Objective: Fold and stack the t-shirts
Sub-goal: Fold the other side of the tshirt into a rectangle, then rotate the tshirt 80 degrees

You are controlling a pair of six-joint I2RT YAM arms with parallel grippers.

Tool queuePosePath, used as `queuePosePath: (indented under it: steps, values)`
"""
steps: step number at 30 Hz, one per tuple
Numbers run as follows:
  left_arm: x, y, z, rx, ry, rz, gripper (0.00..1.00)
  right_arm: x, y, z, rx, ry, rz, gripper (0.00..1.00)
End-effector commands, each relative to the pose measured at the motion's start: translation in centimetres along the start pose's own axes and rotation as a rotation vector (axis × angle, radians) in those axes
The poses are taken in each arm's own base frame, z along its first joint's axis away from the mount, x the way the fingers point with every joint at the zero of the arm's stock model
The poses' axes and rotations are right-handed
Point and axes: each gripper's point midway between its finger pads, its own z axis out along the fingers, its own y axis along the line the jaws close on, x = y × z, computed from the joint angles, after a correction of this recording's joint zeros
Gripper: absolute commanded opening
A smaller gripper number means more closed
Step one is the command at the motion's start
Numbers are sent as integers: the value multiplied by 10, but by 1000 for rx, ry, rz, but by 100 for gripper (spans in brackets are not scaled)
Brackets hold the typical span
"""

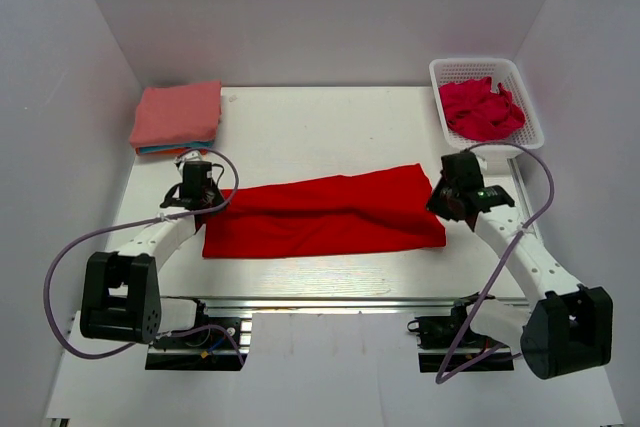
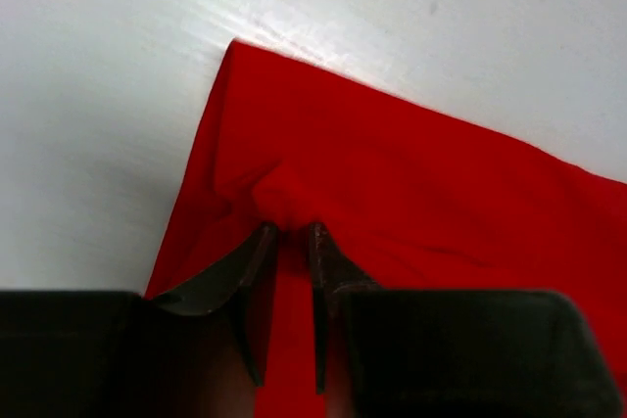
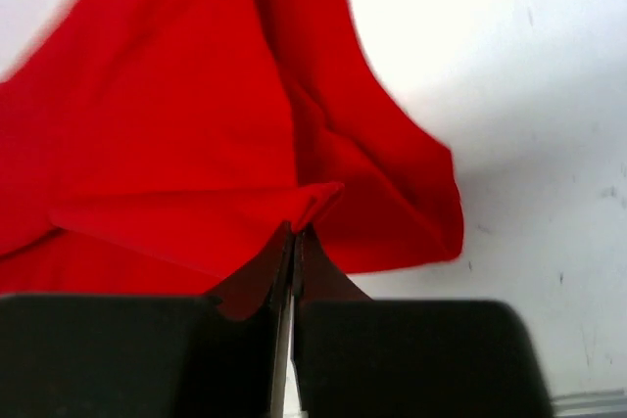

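Left gripper [image 2: 289, 234] fingers [image 2: 245, 271] stand nearly together with a narrow gap between them, and a small hump of red cloth is nipped at their tips. That cloth is the red t-shirt [image 2: 421, 193]. The pinch sits just inside its corner, which points toward 11 o'clock in the left wrist view. Bare white table [image 2: 98, 95] lies beyond the corner from 9 through 1 o'clock.

Right gripper [image 3: 296, 229] fingers [image 3: 257, 279] are pressed tight together on a small tuck of the same shirt. Cloth spreads from the tips toward 10 and 12 o'clock, and a loose fold reaches out toward 3 o'clock. This edge appears raised off the table, though blur in that view prevents certainty.

Seen from the top camera, the red t-shirt [image 1: 320, 212] lies as a long band across the middle of the table [image 1: 330, 127], its length running from 9 to 3 o'clock. The left gripper [image 1: 203, 199] holds the 9 o'clock end at its far corner. The right gripper [image 1: 447, 209] holds the 3 o'clock end.

At 10 o'clock on the table sits a folded stack with a salmon-pink t-shirt [image 1: 178, 112] on top and teal and orange edges showing beneath it. At 2 o'clock stands a white lattice basket [image 1: 480, 64] holding crumpled crimson-pink cloth [image 1: 482, 112].
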Motion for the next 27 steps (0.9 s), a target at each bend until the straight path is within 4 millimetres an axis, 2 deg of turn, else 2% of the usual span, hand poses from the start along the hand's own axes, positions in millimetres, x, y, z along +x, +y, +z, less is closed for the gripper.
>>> queuePosePath:
  steps: [1, 2, 3, 4, 6, 8, 11, 13, 14, 15, 17, 18, 19, 21, 22, 23, 25, 27]
  values:
    - [9, 9, -6, -48, 13, -71, 33, 24, -23, 11, 77, 39, 46, 20]
    - [17, 17, -8, -86, 42, -76, 46, 29, -33, 15, 117, 40, 41, 23]
    - [15, 23, -10, -127, 35, -84, 55, 31, -42, 18, 164, 31, 60, 27]
    - [13, 27, -14, -153, 33, -98, 71, 31, -46, 19, 183, 28, 63, 39]
    - [10, 39, -28, -236, 39, -139, 92, 25, -49, 19, 211, 4, 65, 47]
    - [6, 44, -38, -280, 31, -192, 92, 22, -50, 18, 221, 4, 34, 56]
    - [-13, 40, -52, -271, -22, -218, 99, -3, -33, 13, 176, -48, 0, 65]
    - [-35, 21, -54, -179, -79, -220, 99, -21, -10, 13, 78, -89, -52, 70]
    - [-43, 5, -56, -93, -86, -183, 99, -28, -3, 12, 47, -110, -52, 72]
    - [-61, -12, -57, -12, -135, -177, 99, -31, 20, 10, -72, -113, -63, 76]
    - [-67, -37, -56, 114, -124, -126, 99, -37, 38, 11, -163, -141, -98, 89]
    - [-69, -46, -54, 156, -123, -102, 99, -27, 52, 10, -252, -101, -126, 89]
    - [-78, -59, -54, 221, -150, -82, 99, -34, 62, 14, -292, -127, -129, 89]
    - [-60, -75, -42, 312, -75, -55, 99, -27, 76, 15, -373, -94, -135, 91]
    - [-63, -85, -40, 361, -81, -35, 99, -30, 84, 16, -401, -106, -131, 91]
    - [-53, -92, -37, 405, -39, -27, 99, -21, 87, 26, -415, -59, -130, 91]
    - [-32, -93, -22, 418, 34, -22, 99, -16, 96, 35, -455, -29, -128, 91]
    - [-9, -85, -8, 394, 106, -23, 99, -1, 97, 51, -451, 45, -119, 91]
